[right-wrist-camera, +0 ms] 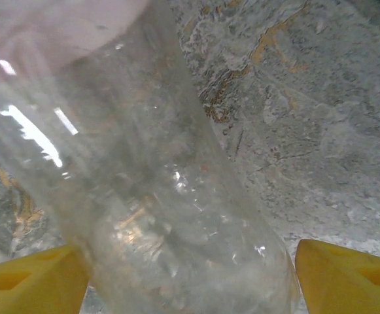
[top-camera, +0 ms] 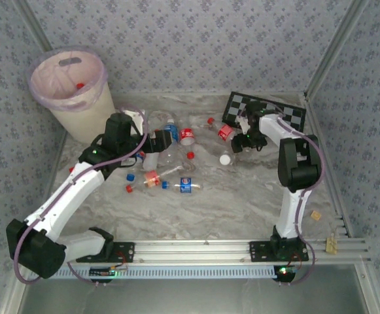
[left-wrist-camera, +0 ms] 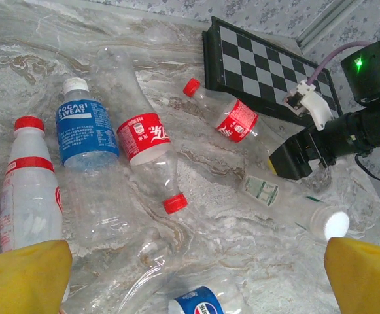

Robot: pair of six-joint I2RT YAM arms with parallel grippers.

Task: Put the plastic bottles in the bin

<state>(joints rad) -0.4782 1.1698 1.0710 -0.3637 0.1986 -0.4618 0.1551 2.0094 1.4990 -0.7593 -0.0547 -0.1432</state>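
Several plastic bottles lie scattered mid-table. Under my open left gripper lies a crushed clear bottle with a blue label, between the wide yellow fingertips. Beyond it lie a blue-label bottle, a red-label bottle and a white bottle with a red cap. My right gripper straddles a clear red-capped bottle lying on the table, with its fingers close on both sides. The bin stands at the far left, a red cap showing inside. From above, the left gripper and right gripper face each other.
A black-and-white checkerboard lies at the back right, just behind the right gripper. Loose blue and red caps sit near the bottles. Two small tan pieces lie by the right edge. Patterned walls enclose the table.
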